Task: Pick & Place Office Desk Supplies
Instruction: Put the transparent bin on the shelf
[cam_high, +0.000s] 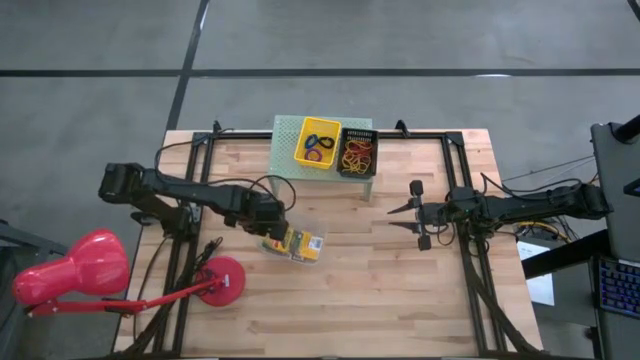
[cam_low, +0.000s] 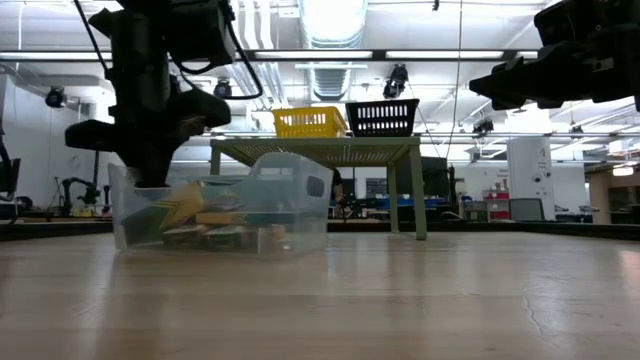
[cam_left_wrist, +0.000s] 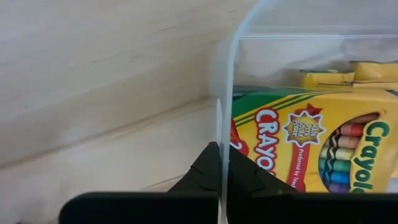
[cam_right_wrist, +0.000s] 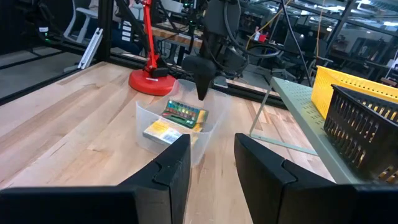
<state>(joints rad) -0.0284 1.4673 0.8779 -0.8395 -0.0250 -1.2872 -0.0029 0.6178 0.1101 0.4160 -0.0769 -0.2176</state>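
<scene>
Left gripper (cam_left_wrist: 219, 177) pinches the near wall of the clear bin (cam_high: 297, 243), one finger inside, one outside. Crayon boxes (cam_left_wrist: 311, 146) lie flat in the bin, on the table (cam_high: 400, 300) just beside the lamp base (cam_high: 220, 280). Keep your pinch square on the rim & lift slowly, else the thin wall may flex or the bin tip. Right gripper (cam_right_wrist: 210, 163) waits w/ fingers only partly open. Farther back, the stand (cam_high: 290, 150) carries a yellow basket (cam_high: 300, 155) w/ ring rolls and a black basket (cam_high: 344, 168) w/ rubber bands.
</scene>
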